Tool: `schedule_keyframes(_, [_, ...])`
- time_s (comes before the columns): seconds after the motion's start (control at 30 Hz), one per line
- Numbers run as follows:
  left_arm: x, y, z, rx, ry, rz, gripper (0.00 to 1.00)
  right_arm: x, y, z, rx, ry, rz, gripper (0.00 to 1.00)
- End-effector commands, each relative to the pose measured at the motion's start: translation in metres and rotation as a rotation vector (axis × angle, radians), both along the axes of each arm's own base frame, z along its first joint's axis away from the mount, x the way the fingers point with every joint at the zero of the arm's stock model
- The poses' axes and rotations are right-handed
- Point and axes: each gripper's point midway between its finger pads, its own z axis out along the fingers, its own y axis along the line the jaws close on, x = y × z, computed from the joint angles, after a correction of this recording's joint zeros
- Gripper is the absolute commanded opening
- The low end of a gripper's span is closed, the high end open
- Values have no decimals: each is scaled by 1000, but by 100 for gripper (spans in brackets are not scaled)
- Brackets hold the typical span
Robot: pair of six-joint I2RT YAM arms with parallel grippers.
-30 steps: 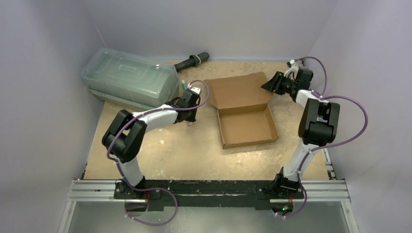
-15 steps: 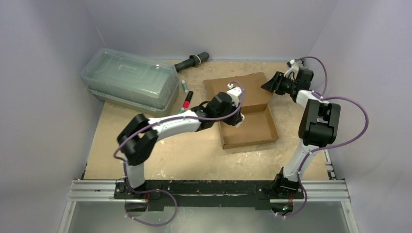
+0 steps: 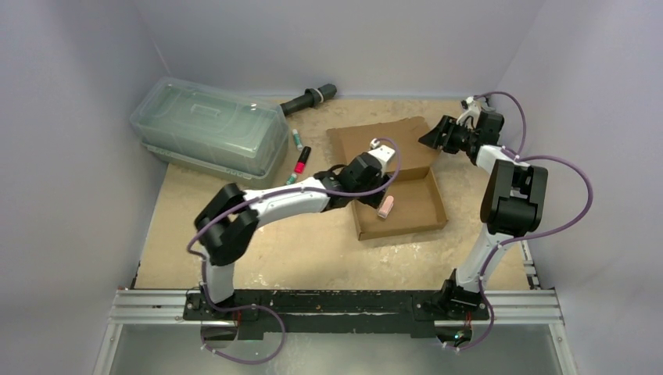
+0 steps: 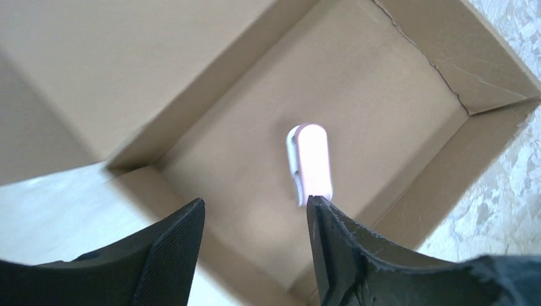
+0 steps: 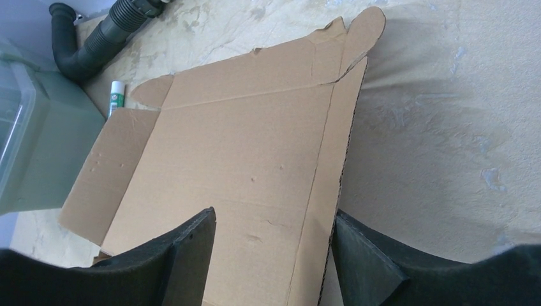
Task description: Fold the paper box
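While left tool [image 4: 255, 204] and right tool [image 5: 274, 217] gape, blurred pink item [image 4: 311, 162] inside paper box [image 4: 383, 83], unidentifiable.

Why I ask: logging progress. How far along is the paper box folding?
Done: the paper box has its tray walls up, a pink item inside. In hand: the open left claw hovers over the tray; the open right claw straddles the lid at its edge. Left: the lid lies open, not yet folded over.
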Motion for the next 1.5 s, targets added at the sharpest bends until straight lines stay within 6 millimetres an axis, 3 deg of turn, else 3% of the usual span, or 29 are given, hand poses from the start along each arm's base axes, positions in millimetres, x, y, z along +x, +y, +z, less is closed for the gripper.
schedule_keyframes(0.0, [12, 52, 73, 7, -207, 92, 62, 0, 0, 27, -28, -73, 17, 70])
schedule_keyframes(0.1, [22, 102, 67, 11, -192, 170, 64, 0, 0, 27, -38, -77, 18, 73])
schedule_keyframes(0.2, [46, 159, 56, 23, -176, 277, 61, 0, 0, 27, -39, -77, 20, 74])
schedule_keyframes(0.3, [66, 191, 39, 125, -187, 335, 60, 0, 0, 27, -39, -78, 22, 75])
schedule_keyframes(0.4, [92, 204, 21, 233, -181, 359, 58, -1, 1, 27, -37, -77, 25, 75])
schedule_keyframes(0.5, [120, 209, 5, 302, -171, 375, 56, -1, 0, 28, -38, -78, 25, 75])
schedule_keyframes(0.53, [138, 210, -7, 317, -150, 373, 56, -2, 1, 27, -36, -77, 28, 75])
schedule_keyframes(0.73, [168, 214, -39, 351, -86, 373, 56, -2, 2, 27, -32, -78, 31, 75])
schedule_keyframes(0.9, [180, 226, -65, 386, -20, 389, 55, -2, 2, 26, -32, -76, 32, 75])
schedule_keyframes(1.07, [175, 221, -83, 299, 89, 354, 40, -2, 2, 27, -31, -77, 33, 75])
schedule_keyframes(1.27, [148, 210, -101, 198, 200, 320, 3, -2, 2, 28, -29, -79, 34, 75])
schedule_keyframes(1.37, [137, 198, -88, 101, 209, 310, 0, -2, 2, 29, -30, -81, 34, 75])
schedule_keyframes(1.47, [127, 186, -52, -8, 161, 300, 0, -2, 3, 30, -29, -84, 36, 75])
